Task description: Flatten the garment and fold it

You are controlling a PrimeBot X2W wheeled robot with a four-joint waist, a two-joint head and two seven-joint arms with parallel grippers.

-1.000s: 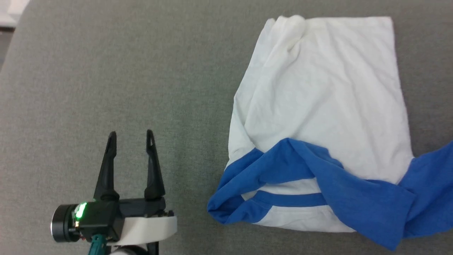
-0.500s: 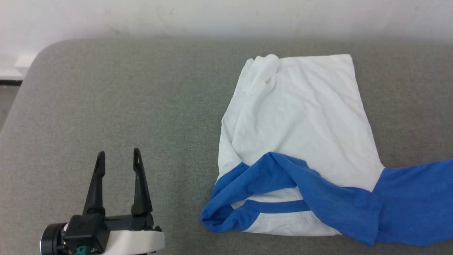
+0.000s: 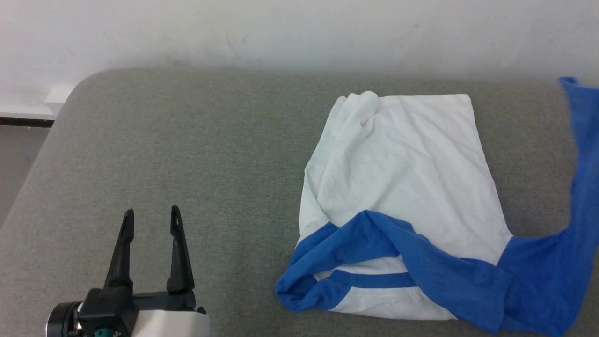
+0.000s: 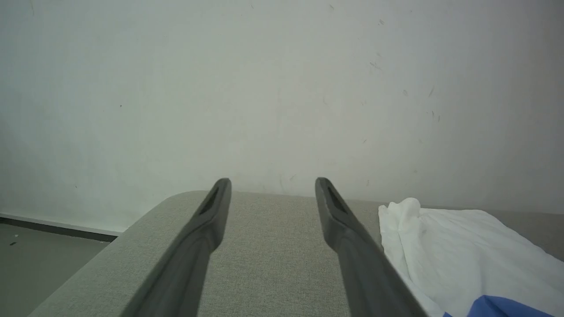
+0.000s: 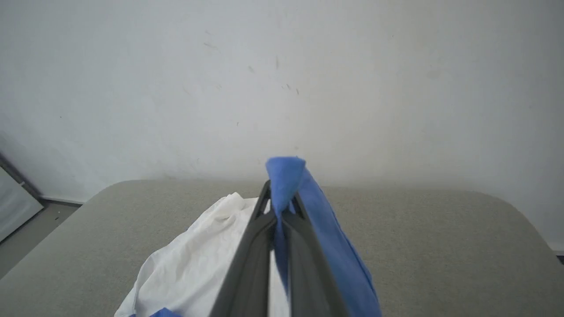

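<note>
1. L tool (image 3: 151, 211): fingers wide apart, nothing btwn them, over bare grey desk (image 3: 210, 140), well left of shirt.
2. R tool (image 5: 281, 207): pinched tight on blue sleeve (image 5: 288, 174) end, held up off desk.
3. Raglan shirt (image 3: 412, 178): white body rumpled on desk's right half, collar band (image 3: 374, 279) toward robot.

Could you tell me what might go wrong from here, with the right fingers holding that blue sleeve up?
1. The right gripper's fingers pinch just the end of the blue sleeve; the soft cloth could slip free.
2. Pulling may drag the white body, since the open left gripper sits well apart from it.
3. The other sleeve lies twisted across the collar and could bunch further.
</note>
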